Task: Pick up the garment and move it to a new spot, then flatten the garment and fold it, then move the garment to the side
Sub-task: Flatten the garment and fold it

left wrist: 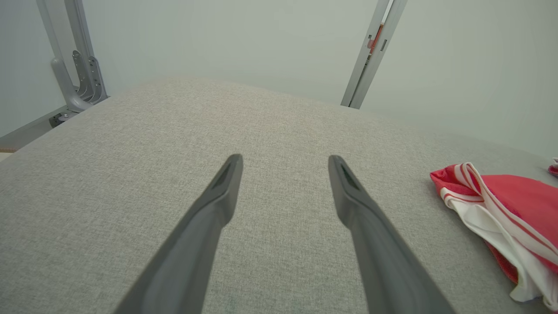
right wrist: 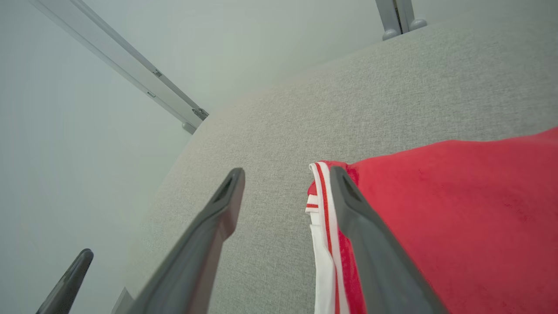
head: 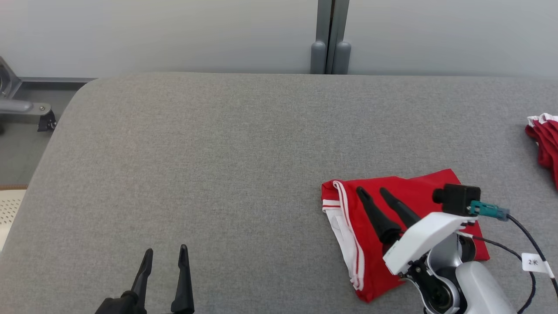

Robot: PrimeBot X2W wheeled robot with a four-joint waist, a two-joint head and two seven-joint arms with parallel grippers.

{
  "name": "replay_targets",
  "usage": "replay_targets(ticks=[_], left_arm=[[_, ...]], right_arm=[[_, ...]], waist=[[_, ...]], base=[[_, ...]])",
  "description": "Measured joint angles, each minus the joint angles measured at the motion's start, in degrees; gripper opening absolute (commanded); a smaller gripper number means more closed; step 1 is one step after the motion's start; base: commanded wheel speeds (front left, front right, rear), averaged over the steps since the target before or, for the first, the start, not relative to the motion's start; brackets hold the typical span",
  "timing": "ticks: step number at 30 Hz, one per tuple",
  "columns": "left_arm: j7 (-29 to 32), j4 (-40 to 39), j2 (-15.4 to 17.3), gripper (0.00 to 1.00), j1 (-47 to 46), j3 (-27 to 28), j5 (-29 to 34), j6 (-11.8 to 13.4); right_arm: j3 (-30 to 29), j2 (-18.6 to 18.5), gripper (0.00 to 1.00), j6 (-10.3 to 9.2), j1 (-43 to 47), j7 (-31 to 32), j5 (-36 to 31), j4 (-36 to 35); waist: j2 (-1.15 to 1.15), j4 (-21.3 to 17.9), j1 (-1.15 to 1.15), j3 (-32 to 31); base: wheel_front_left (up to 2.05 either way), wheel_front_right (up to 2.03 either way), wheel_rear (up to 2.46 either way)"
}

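The folded red garment (head: 418,187) lies near the table's (head: 244,165) front edge, toward the right. The right gripper (head: 372,192) hangs over its left part, jaws wide apart, holding nothing. The left gripper (head: 166,249) hovers by the front edge, equally wide and empty.

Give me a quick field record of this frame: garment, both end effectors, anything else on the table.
garment: red with white stripes, folded, flat on grey table, robot's right side
right end effector: open, over garment's striped edge, holding nothing
left end effector: open, over bare table, clear of garment
other: second red garment at table's far right edge
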Motion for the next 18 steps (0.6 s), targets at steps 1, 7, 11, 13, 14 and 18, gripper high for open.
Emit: replay_targets(ticks=[1, 7, 11, 13, 14, 18], left_arm=[[0.01, -0.03, -0.01, 1.0, 0.25, 0.22, 0.11, 0.0], [0.0, -0.46, 0.0, 1.0, 1.49, 1.23, 0.42, 0.0], [0.01, -0.93, 0.0, 1.0, 2.25, 1.78, 0.76, -0.01], [0.01, -1.23, 0.0, 1.0, 2.31, 2.09, 1.01, -0.04], [0.01, -1.29, -0.01, 1.0, 2.37, 2.33, 1.09, -0.09], [0.01, -1.56, -0.01, 1.0, 2.83, 2.98, 2.19, -0.53]], right_arm=[[-0.45, -0.01, 1.0, 0.0, 0.88, -1.24, 0.0, -1.21], [-5.41, -1.09, 1.0, 0.01, 6.1, -11.2, -5.04, -7.87], [-9.55, -5.3, 1.0, 0.0, 9.59, -20.78, -13.47, -7.3], [-11.18, -6.48, 1.0, 0.0, 11.23, -25.1, -17.46, -5.56], [-11.87, -6.98, 1.0, 0.01, 11.79, -26.39, -19.82, -4.37], [-14.23, -8.75, 1.0, 0.01, 13.65, -28.58, -26.25, -0.79]], waist=[[0.0, -0.15, 0.0, -0.29], [0.0, -1.26, 0.0, -1.64], [0.0, -2.13, 0.0, -2.47], [0.0, -2.41, 0.0, -2.83], [0.0, -2.56, 0.0, -2.98], [0.0, -2.81, 0.0, -3.75]], base=[[0.0, 0.0, 0.0], [0.0, 0.0, 0.0], [0.0, 0.0, 0.0], [0.0, 0.0, 0.0], [0.0, 0.0, 0.0], [0.0, 0.0, 0.0]])
